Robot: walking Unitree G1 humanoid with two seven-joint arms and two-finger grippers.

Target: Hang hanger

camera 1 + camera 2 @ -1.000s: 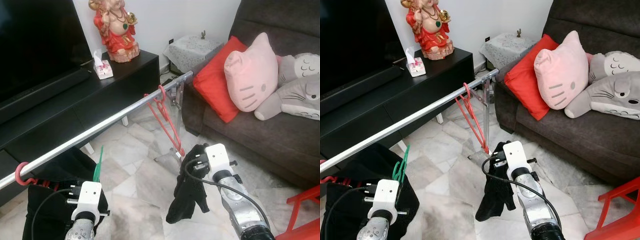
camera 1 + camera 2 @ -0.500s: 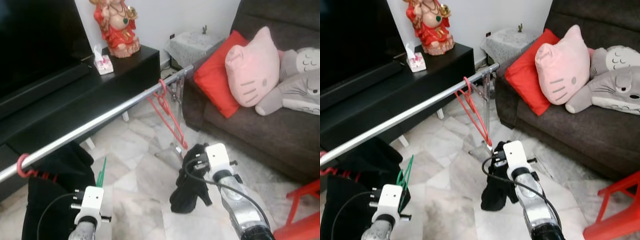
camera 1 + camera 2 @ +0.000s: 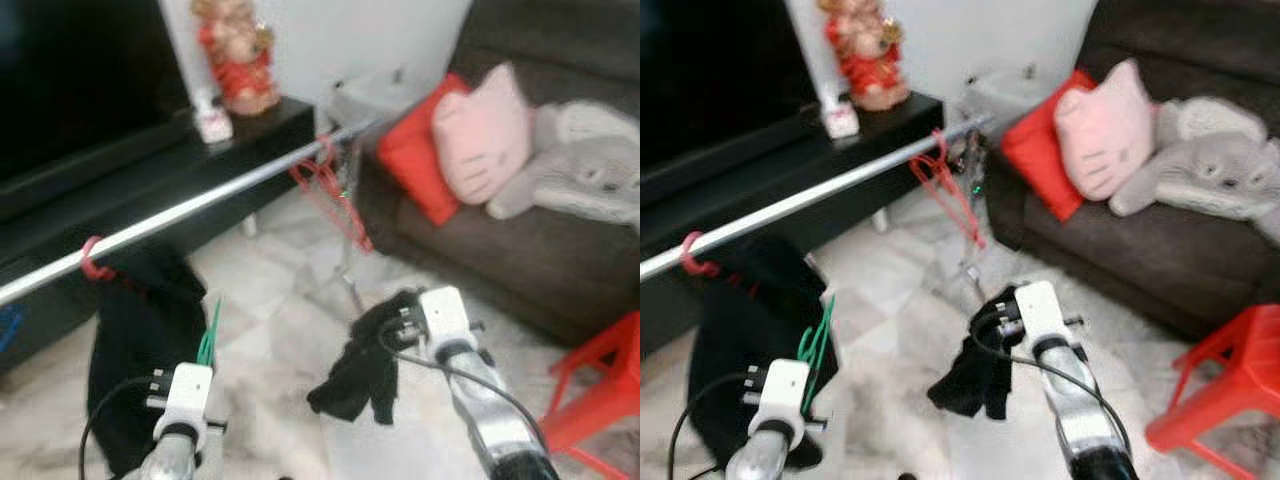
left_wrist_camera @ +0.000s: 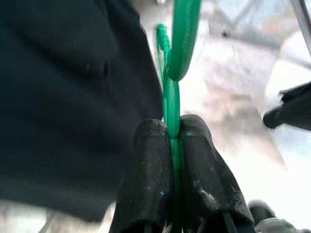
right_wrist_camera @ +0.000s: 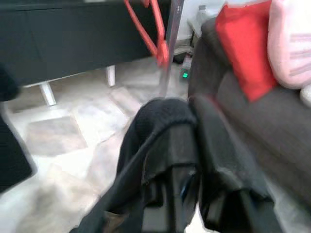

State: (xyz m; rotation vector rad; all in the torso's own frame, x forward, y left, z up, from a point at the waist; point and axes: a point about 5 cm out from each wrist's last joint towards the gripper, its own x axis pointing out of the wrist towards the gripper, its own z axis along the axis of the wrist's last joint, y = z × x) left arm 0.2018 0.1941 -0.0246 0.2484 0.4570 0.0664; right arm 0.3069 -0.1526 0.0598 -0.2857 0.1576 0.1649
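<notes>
A silver clothes rail (image 3: 200, 205) runs across the room in front of me. An empty red hanger (image 3: 330, 195) hangs near its far end. Another red hook (image 3: 92, 258) holds a black garment (image 3: 140, 330) at the near left. My left gripper (image 4: 170, 141) is shut on a green hanger (image 4: 171, 82), held low beside that black garment. My right gripper (image 5: 192, 145) is shut on a dark piece of clothing (image 3: 360, 365), which dangles above the marble floor (image 3: 270, 340) below the rail.
A black TV cabinet (image 3: 130, 190) with a red statue (image 3: 238, 55) and tissue box stands behind the rail. A dark sofa (image 3: 520, 220) with red and pink cushions and a grey plush toy is on the right. A red chair (image 3: 595, 385) stands at the near right.
The view has shifted and blurred, so the camera moved. The rail now sits higher and farther off in the picture. Both grippers still hold their items.
</notes>
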